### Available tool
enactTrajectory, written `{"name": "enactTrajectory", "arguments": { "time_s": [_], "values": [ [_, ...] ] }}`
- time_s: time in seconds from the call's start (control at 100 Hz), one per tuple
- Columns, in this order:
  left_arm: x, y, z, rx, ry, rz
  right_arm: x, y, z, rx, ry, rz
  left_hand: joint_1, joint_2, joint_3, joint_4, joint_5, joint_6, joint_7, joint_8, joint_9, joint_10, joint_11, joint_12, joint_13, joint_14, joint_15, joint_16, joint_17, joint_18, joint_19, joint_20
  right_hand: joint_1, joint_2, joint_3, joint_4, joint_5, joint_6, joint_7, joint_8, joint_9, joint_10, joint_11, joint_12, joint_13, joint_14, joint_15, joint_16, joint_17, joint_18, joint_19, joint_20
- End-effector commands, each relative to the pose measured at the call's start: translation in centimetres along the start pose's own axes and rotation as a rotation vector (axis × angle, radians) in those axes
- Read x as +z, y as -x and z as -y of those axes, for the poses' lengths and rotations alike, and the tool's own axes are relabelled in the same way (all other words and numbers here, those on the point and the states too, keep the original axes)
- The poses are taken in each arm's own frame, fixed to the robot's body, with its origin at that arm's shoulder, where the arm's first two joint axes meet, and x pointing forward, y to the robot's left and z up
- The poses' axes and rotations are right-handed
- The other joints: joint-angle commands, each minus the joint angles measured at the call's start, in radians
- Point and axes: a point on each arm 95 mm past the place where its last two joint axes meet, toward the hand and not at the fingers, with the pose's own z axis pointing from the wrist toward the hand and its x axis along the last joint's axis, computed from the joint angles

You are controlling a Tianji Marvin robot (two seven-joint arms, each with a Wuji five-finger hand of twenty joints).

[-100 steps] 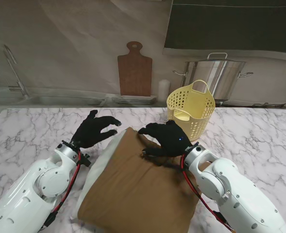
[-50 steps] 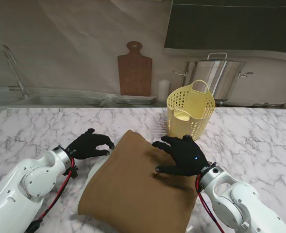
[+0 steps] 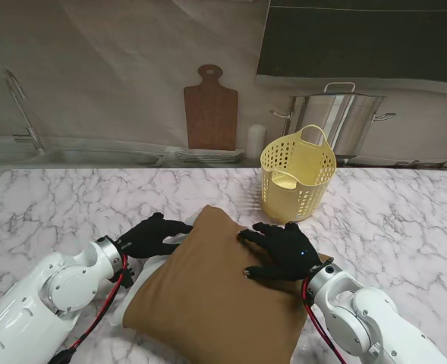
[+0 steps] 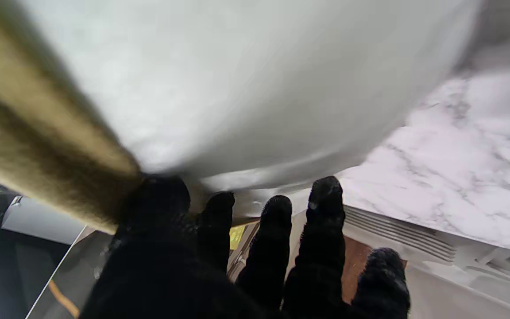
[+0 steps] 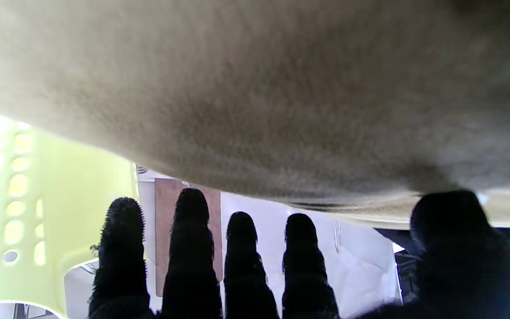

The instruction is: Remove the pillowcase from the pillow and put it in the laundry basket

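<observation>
Stand view evenly lit; wrist views blurred.

You have one brown fabric pillowcase (image 3: 215, 296) over one white pillow (image 3: 141, 274), one yellow perforated plastic laundry basket (image 3: 297, 173), one wooden cutting board (image 3: 210, 108), one steel stockpot (image 3: 341, 120), and two black-gloved hands: left hand (image 3: 153, 236), right hand (image 3: 284, 249).

marble table (image 3: 405, 220) carries brown-cased pillow (image 3: 215, 303) under right hand (image 3: 284, 250), touching left hand (image 3: 151, 236); yellow laundry basket (image 3: 297, 176) just beyond right hand's fingertips.
</observation>
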Motion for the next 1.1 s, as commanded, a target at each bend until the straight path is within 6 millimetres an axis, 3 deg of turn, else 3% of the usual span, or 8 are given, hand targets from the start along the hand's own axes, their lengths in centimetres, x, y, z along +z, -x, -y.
{"name": "enactTrajectory", "arguments": {
  "time_s": [0.0, 0.27, 0.41, 0.45, 0.51, 0.59, 0.85, 1.09],
  "values": [
    [0.2, -1.7, -0.1, -0.002, -0.007, -0.049, 0.0, -0.1, 0.3, 0.001, -0.013, -0.004, -0.025, 0.061, -0.028, -0.024, -0.058, -0.029, -0.039, -0.033, -0.025, -0.001, -0.010, -0.012, -0.009, 0.028, 0.008, 0.002, -0.020, 0.007, 1.013, 0.023, -0.051, -0.015, 0.009, -0.005, -0.045, 0.003, -0.025, -0.015, -0.031, 0.011, -0.016, -0.009, -0.022, 0.020, -0.030, -0.024, -0.016, 0.028, -0.019, -0.007],
    [0.7, -3.9, -0.6, -0.044, -0.035, -0.145, 0.5, -0.5, 0.7, 0.039, -0.008, -0.022, -0.012, 0.058, -0.023, -0.024, -0.067, -0.037, -0.042, -0.058, -0.043, -0.057, -0.017, -0.020, -0.011, 0.002, 0.004, 0.002, -0.018, 0.002, 1.016, 0.026, -0.062, -0.089, 0.078, -0.013, -0.086, 0.031, -0.039, 0.031, 0.045, -0.018, 0.040, 0.015, 0.193, 0.030, 0.069, 0.023, 0.137, 0.035, 0.109, 0.058],
    [1.9, -3.9, -2.2, -0.054, 0.063, -0.165, 0.8, -0.4, 0.8, 0.035, 0.032, -0.028, 0.052, 0.056, -0.021, -0.025, -0.036, -0.050, -0.026, -0.068, -0.038, -0.144, -0.010, -0.041, -0.004, -0.017, -0.009, -0.010, -0.015, -0.003, 1.010, 0.022, 0.346, -0.102, -0.042, 0.032, 0.059, -0.096, 0.114, 0.077, 0.346, -0.134, 0.205, 0.136, 0.466, -0.138, 0.284, 0.221, 0.315, -0.076, 0.337, 0.146],
    [2.1, -3.7, -2.8, -0.062, 0.092, -0.161, 0.8, -0.4, 0.9, 0.031, 0.048, -0.027, 0.076, 0.056, -0.017, -0.023, -0.023, -0.050, -0.020, -0.069, -0.035, -0.179, -0.007, -0.047, -0.004, -0.022, -0.012, -0.013, -0.015, -0.004, 1.009, 0.022, 0.390, -0.109, 0.033, 0.036, 0.176, -0.143, 0.213, 0.086, 0.467, -0.156, 0.250, 0.176, 0.530, -0.164, 0.345, 0.259, 0.358, -0.100, 0.384, 0.144],
    [2.3, -3.3, -3.4, -0.058, 0.138, -0.148, 0.7, -0.3, 1.0, 0.025, 0.074, -0.024, 0.095, 0.060, -0.013, -0.022, -0.015, -0.051, -0.015, -0.071, -0.033, -0.198, -0.004, -0.052, 0.000, -0.029, -0.012, -0.015, -0.013, -0.005, 1.010, 0.022, 0.379, -0.166, 0.234, -0.039, 0.266, -0.185, 0.421, -0.025, 0.603, -0.167, 0.275, 0.264, 0.602, -0.186, 0.420, 0.294, 0.404, -0.118, 0.435, 0.128],
    [2.5, -2.7, -4.1, -0.043, 0.198, -0.124, 0.5, -0.1, 1.0, 0.024, 0.089, -0.014, 0.117, 0.063, -0.019, -0.024, -0.011, -0.051, -0.009, -0.071, -0.032, -0.208, 0.000, -0.071, 0.003, -0.041, -0.024, -0.028, -0.014, -0.006, 1.006, 0.019, 0.420, -0.183, 0.306, -0.085, 0.390, -0.237, 0.704, -0.137, 0.751, -0.185, 0.347, 0.332, 0.697, -0.200, 0.533, 0.336, 0.440, -0.128, 0.472, 0.122],
    [2.2, -1.2, -5.3, -0.016, 0.324, -0.053, -1.4, 1.2, 0.7, -0.009, 0.102, 0.044, 0.171, 0.072, -0.012, -0.026, -0.015, -0.049, 0.004, -0.049, -0.048, -0.207, -0.004, -0.100, -0.006, -0.055, -0.038, -0.045, -0.017, -0.014, 0.999, 0.014, 0.429, -0.192, 0.363, -0.095, 0.486, -0.201, 0.761, -0.108, 0.846, -0.207, 0.540, 0.446, 0.786, -0.238, 0.807, 0.401, 0.457, -0.111, 0.485, 0.106],
    [1.9, -0.5, -5.8, 0.034, 0.449, -0.003, -2.8, 1.6, 1.3, 0.083, 0.030, -0.061, 0.197, 0.085, -0.019, -0.030, -0.021, -0.044, 0.004, -0.030, -0.071, -0.167, -0.014, -0.120, -0.021, -0.065, -0.050, -0.060, -0.021, -0.034, 0.994, 0.013, 0.411, -0.223, 0.390, -0.104, 0.496, -0.225, 0.744, -0.123, 0.870, -0.209, 0.532, 0.466, 0.790, -0.238, 0.842, 0.388, 0.454, -0.095, 0.472, 0.098]
  ]
}}
